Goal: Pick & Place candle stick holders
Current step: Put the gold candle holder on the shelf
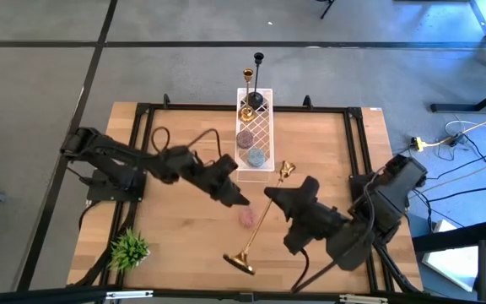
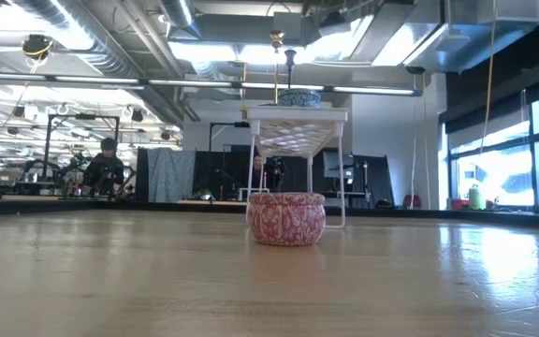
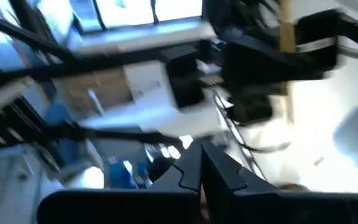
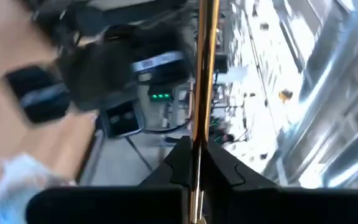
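Note:
A gold candle stick holder [image 1: 260,224] lies slanted over the table's middle, its cup tip [image 1: 287,169] toward the far side and its round base [image 1: 241,262] toward the near edge. My right gripper [image 1: 272,195] is shut on its stem. My left gripper [image 1: 238,199] is shut and empty, above the table just left of a pink tin [image 1: 248,217]. A black holder [image 1: 258,78] and another gold holder [image 1: 247,89] stand upright on the far end of a white lattice rack [image 1: 264,127]. They also show on the rack in the low view [image 2: 283,61]. My right gripper pinches the gold holder's thin stem [image 4: 199,134] between its two fingers, nearer the cup tip than the base. The fingers come from the table's right and lie across the stem. The holder is tilted. I cannot tell whether its base touches the table.
The white rack stands on legs at the far middle [image 2: 293,126] and holds two round tins [image 1: 251,148]. The pink tin sits on the table in front of it [image 2: 286,218]. A green plant tuft [image 1: 129,247] is at the near left corner. A black frame [image 1: 142,127] edges the table.

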Controlling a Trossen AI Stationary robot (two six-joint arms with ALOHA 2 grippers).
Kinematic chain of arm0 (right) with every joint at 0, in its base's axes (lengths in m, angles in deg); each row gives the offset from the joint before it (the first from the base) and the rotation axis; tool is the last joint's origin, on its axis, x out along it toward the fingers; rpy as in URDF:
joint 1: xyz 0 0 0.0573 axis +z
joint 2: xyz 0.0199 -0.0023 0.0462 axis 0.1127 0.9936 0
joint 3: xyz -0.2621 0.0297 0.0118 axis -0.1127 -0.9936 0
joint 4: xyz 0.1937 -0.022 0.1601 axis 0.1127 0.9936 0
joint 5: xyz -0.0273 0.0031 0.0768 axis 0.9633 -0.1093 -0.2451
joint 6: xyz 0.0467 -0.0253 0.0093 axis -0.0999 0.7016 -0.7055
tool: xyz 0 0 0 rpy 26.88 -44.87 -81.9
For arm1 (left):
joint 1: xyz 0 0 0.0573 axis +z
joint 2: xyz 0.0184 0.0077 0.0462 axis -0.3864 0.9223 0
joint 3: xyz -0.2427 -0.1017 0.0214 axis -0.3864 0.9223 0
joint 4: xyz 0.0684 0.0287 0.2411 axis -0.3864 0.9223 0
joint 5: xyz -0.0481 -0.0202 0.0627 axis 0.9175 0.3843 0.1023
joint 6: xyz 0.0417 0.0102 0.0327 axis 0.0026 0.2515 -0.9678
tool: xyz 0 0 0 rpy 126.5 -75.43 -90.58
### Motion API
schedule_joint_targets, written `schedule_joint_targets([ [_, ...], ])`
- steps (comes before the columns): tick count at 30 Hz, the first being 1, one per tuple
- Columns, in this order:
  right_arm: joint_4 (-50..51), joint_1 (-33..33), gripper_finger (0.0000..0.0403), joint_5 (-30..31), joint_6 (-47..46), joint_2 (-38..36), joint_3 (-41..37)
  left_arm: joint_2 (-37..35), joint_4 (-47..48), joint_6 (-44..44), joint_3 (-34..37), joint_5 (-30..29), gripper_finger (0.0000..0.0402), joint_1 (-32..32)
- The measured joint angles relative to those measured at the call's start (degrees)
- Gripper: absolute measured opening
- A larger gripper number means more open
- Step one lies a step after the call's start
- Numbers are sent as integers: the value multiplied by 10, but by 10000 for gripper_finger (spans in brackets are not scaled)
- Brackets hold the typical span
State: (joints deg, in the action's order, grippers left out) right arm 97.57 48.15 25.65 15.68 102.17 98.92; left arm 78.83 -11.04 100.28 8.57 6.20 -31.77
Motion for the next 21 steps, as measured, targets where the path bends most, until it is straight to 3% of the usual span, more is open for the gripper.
schedule_joint_targets([
  [4,75,4,15,0,15,0,0,-15,-5,42,0,76,6,41],
  [12,186,1,15,-2,-124,-14,-1,-29,-4,49,0,93,36,73],
  [21,264,-21,15,-60,-165,-17,-1,-26,23,57,-40,120,129,68],
])
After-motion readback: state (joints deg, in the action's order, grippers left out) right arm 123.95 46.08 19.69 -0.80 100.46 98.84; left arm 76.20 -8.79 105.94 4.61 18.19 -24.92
